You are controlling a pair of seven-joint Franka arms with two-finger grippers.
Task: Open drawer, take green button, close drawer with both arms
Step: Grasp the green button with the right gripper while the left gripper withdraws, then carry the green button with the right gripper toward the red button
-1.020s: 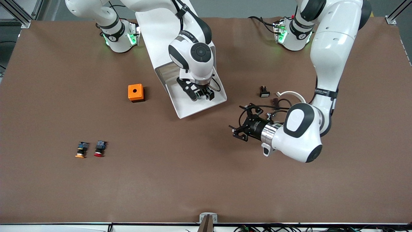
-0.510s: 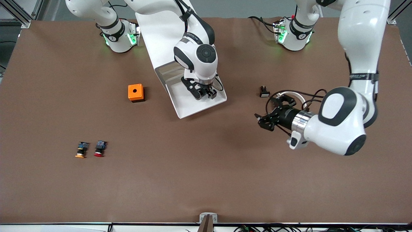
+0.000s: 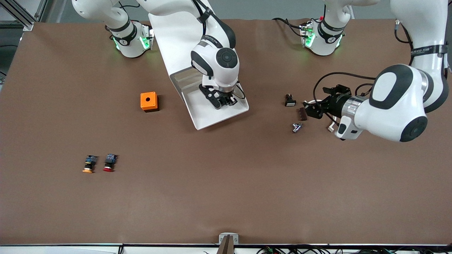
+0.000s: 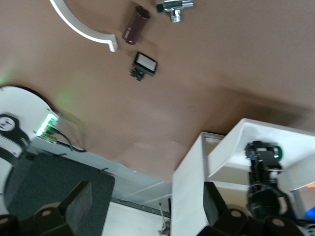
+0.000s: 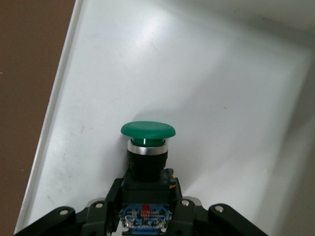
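The right gripper point(image 3: 223, 103) has its black fingers clamped on the green-capped push button point(image 5: 147, 147) with black body, inside the open white plastic drawer point(image 3: 233, 113). The take step is in hand; next calls for a straight lift clear of the tray walls. The left gripper point(image 3: 312, 109), jaws wide, waits over small parts. Only the right wrist view shows the grip itself.

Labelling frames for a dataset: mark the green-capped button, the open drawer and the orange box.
green-capped button point(image 5: 147, 129), right wrist view, green cap.
open drawer point(image 3: 206, 120), front view, bare floor near its front edge.
orange box point(image 3: 148, 101), front view, top face.
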